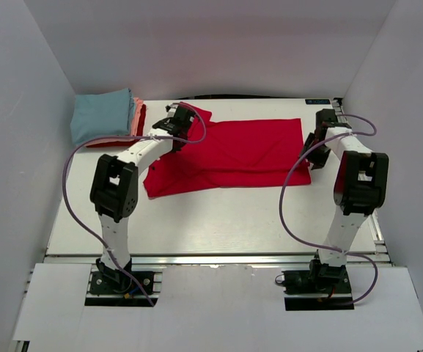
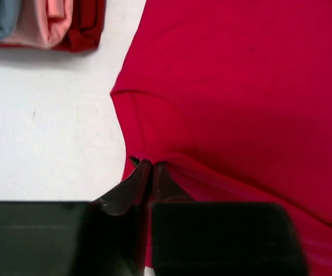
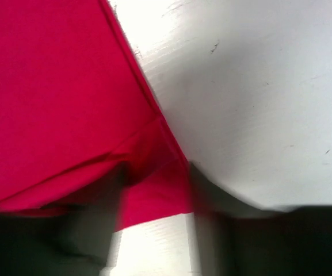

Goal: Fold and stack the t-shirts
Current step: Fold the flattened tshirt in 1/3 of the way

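Red shirt (image 1: 248, 150) soft, light, limp: pinch at edges. My left pincer (image 2: 148, 169) together at sleeve fold; right pincer (image 3: 154, 178) apart, straddling corner.

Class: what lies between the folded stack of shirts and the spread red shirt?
Only a strip of bare white table lies between the folded stack and the red shirt. The left wrist view shows it best.

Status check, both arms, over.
Left gripper shut on red t-shirt, sleeve edge. Right gripper open, shirt corner between jaws. Folded stack back left, nothing blocking.
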Available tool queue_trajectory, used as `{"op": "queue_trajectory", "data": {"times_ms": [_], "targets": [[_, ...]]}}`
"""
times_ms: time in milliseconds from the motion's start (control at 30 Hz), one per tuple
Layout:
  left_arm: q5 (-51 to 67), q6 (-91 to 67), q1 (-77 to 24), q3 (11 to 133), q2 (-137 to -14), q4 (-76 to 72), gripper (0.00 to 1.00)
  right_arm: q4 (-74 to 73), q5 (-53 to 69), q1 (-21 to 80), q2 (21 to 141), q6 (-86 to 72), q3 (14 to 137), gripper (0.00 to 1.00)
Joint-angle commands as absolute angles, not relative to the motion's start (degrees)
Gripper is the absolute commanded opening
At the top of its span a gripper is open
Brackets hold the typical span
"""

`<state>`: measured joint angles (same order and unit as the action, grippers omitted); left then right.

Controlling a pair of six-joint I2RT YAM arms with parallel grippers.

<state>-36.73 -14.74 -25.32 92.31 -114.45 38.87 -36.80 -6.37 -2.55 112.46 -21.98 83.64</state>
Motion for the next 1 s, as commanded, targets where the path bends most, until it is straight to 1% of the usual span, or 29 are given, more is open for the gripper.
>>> {"op": "queue_trajectory", "data": {"times_ms": [0,67,100,133,200,233,333,367,400,433,467,500,533,567,633,667,700,800,967], "targets": [[-37.18,-12.14,-24.61,97.81,-115.04,38.06,0.22,-36.91,-7.91,-2.55,113.47,-21.27,87.35,0.62],[-38.23,-11.08,-24.35,100.53,-116.71,38.40,0.31,-37.09,-7.82,-2.55,113.73,-21.09,88.41,0.70],[-38.49,-10.64,-24.00,103.85,-117.33,39.02,0.41,-37.35,-8.00,-2.55,113.82,-20.83,89.64,0.75],[-38.93,-10.11,-23.82,105.80,-118.38,39.28,0.46,-37.53,-8.17,-2.55,113.82,-20.83,90.34,0.77],[-38.42,-9.41,-23.03,109.84,-119.35,39.73,0.51,-38.14,-8.79,-2.55,113.47,-20.74,91.40,0.80],[-37.89,-8.88,-22.85,113.95,-119.79,39.73,0.52,-38.41,-8.96,-2.55,113.29,-20.66,92.02,0.80],[-36.04,-8.18,-21.62,120.82,-122.07,41.83,0.54,-37.97,-9.05,-2.55,111.54,-20.74,91.32,0.81],[-36.04,-8.17,-21.19,125.90,-123.47,43.32,0.53,-37.88,-9.05,-2.55,110.92,-20.66,90.01,0.81],[-36.04,-8.17,-21.01,127.60,-123.83,45.94,0.51,-37.62,-8.97,-2.55,110.40,-20.65,89.30,0.81],[-36.82,-8.96,-20.92,128.31,-123.84,47.18,0.45,-37.36,-9.05,-2.55,109.26,-20.65,88.60,0.81],[-36.91,-9.49,-20.40,127.02,-123.49,48.42,0.39,-37.09,-8.97,-2.55,108.64,-20.57,87.11,0.81],[-36.91,-10.28,-20.13,125.09,-122.09,50.17,0.29,-36.83,-8.36,-2.55,107.50,-20.39,86.32,0.81],[-36.91,-12.81,-19.87,122.37,-120.86,50.62,0.25,-36.48,-7.83,-2.55,106.79,-20.39,85.53,0.81],[-35.43,-14.14,-19.08,115.73,-119.54,50.62,0.24,-35.52,-6.60,-2.55,106.09,-19.78,83.78,0.81],[-31.92,-18.34,-18.20,108.75,-115.15,49.84,0.24,-34.63,-5.19,-2.29,103.89,-19.07,82.36,0.81],[-29.03,-19.59,-17.50,105.59,-113.74,49.31,0.27,-33.32,-4.40,-2.11,103.19,-17.94,81.74,0.81],[-27.79,-20.73,-17.14,99.73,-111.12,47.83,0.28,-32.70,-3.00,-1.85,101.79,-17.49,80.78,0.81],[-25.75,-25.30,-16.52,91.88,-108.12,46.85,0.31,-29.98,1.74,-0.09,100.03,-14.69,80.33,0.81],[-23.56,-31.37,-15.82,83.51,-102.58,44.04,0.35,-28.13,5.35,11.67,100.55,-9.41,83.58,0.79]]}}
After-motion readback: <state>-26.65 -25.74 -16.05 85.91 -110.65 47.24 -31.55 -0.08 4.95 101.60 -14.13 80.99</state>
